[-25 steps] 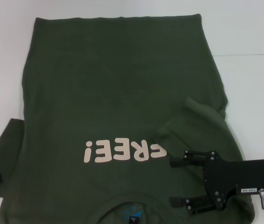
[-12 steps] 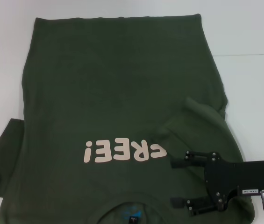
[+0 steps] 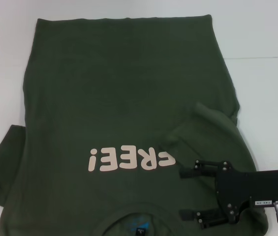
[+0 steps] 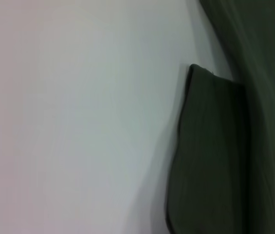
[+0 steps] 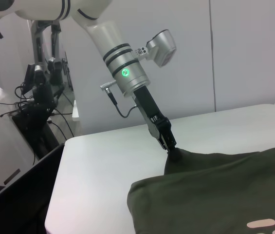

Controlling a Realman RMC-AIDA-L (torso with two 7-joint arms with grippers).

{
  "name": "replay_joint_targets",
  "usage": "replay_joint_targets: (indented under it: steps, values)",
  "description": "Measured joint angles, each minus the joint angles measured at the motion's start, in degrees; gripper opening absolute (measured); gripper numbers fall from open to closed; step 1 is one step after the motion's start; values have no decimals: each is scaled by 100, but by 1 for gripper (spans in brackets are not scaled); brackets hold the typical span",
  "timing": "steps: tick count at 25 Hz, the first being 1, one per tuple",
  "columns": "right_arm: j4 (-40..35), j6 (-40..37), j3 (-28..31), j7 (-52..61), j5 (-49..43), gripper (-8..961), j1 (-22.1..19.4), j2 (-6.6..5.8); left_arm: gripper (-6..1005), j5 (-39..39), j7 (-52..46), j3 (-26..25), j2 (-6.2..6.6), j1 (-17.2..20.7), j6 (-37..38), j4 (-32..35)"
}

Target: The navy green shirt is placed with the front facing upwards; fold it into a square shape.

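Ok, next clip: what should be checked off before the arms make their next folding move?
1. Navy green shirt front up: ok, the FREE! lettering shows.
2. Left gripper grip: not yet, still closing on the left sleeve, cloth tented under it.
3. Right gripper free: ok, open over the shirt beside the lettering, holding nothing.
4. Right sleeve folded in: ok, it lies on the body, though rumpled.
5. Far hem flat: ok, straight edge.
6. Right gripper touching cloth: cannot tell.
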Motion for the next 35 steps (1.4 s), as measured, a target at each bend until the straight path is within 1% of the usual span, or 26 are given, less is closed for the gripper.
replay_joint_targets:
  steps: [3, 8, 11, 15, 19, 26, 29, 35]
  values:
    - [0, 0, -2, 0, 0, 925, 1, 3, 82, -5, -1, -2, 0, 9, -13, 22]
    - [5, 0, -11, 0, 0, 925, 2, 10, 67, 17, 24, 0, -4, 12, -48, 61]
    - [7, 2, 9, 0, 0, 924, 6, 13, 57, 86, 10, 5, -21, 54, -114, 212]
    - [9, 31, 27, 0, 0, 924, 1, 12, 51, 132, -10, -17, -54, 209, -186, 583]
    - [11, 49, 34, 0, 1, 924, 3, 12, 52, 139, -46, -36, -111, 356, -441, 963]
    - [72, 110, 40, 0, 58, 924, 43, 12, 54, 140, -29, 118, -158, 401, -1118, 1020]
    - [73, 129, 40, 0, 84, 924, 42, 12, 54, 140, -33, 147, -155, 390, -1207, 1011]
    - [73, 198, 40, 0, 145, 924, 53, 12, 55, 148, -72, 140, -144, 387, -1152, 1073]
